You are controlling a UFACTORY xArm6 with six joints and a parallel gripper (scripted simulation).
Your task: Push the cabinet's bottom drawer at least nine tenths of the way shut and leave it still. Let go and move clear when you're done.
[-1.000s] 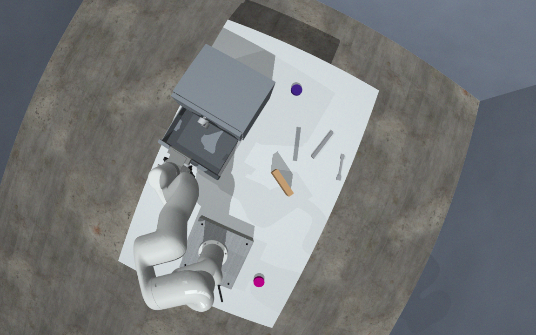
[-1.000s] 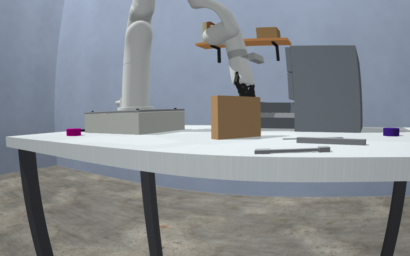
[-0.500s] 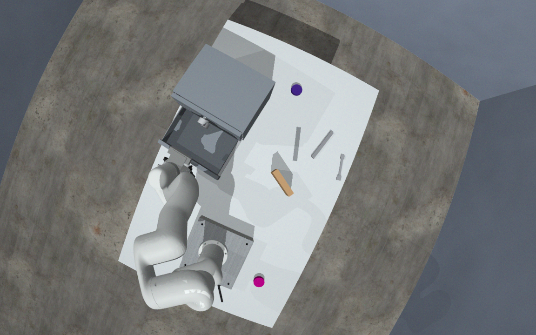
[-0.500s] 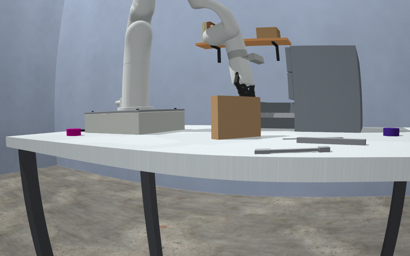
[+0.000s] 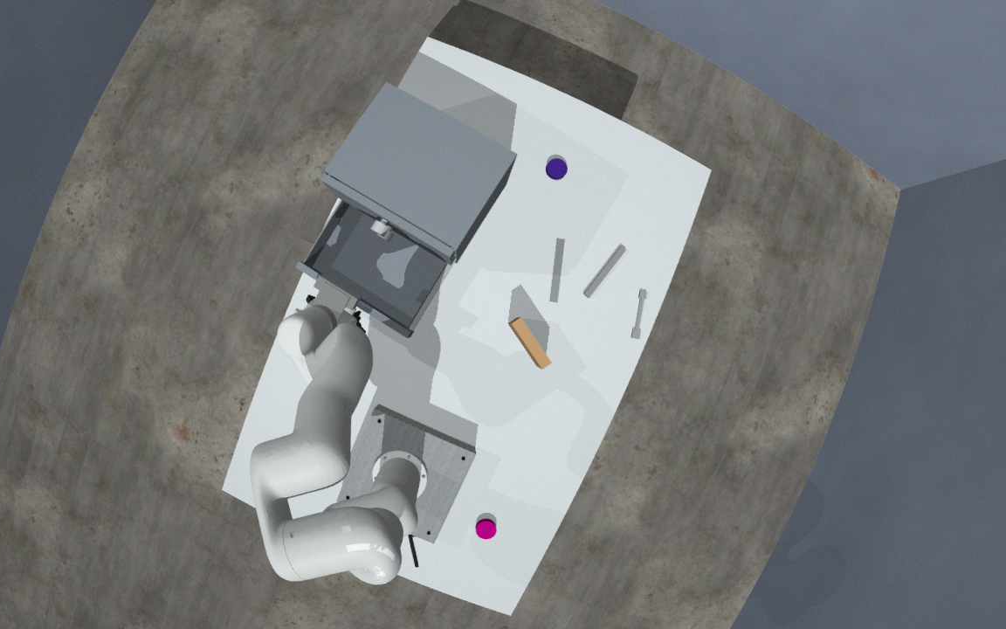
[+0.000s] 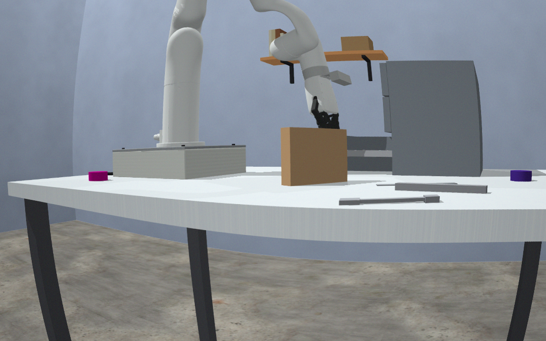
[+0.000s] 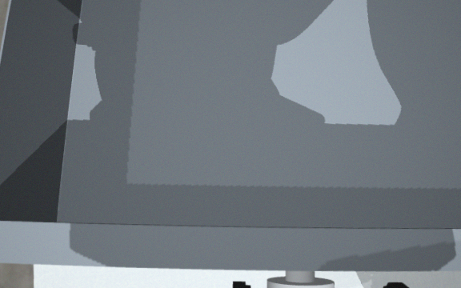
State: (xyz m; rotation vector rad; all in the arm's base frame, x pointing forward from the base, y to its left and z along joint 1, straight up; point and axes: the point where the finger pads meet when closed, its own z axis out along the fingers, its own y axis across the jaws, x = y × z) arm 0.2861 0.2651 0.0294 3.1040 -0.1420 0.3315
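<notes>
The grey cabinet (image 5: 421,168) (image 6: 432,118) stands at the back of the white table (image 5: 631,234). Its bottom drawer (image 5: 393,321) (image 6: 368,144) (image 7: 214,248) is pulled well out and is empty. My gripper (image 5: 352,314) (image 6: 328,122) (image 7: 316,285) is open. It is at the outer face of the drawer front, just above its top edge. In the wrist view only the black fingertips show at the bottom edge, one on each side of the drawer's round handle (image 7: 299,280). I cannot tell whether the fingers touch the drawer front.
An upright brown board (image 5: 531,342) (image 6: 313,156) stands mid-table, to the right of the drawer. Three grey bars (image 5: 555,269) (image 5: 604,270) (image 5: 637,313) lie beyond it. A purple puck (image 5: 555,167) (image 6: 520,174) and a magenta puck (image 5: 485,528) (image 6: 97,175) lie at opposite ends of the table. A wall shelf (image 6: 325,56) hangs behind.
</notes>
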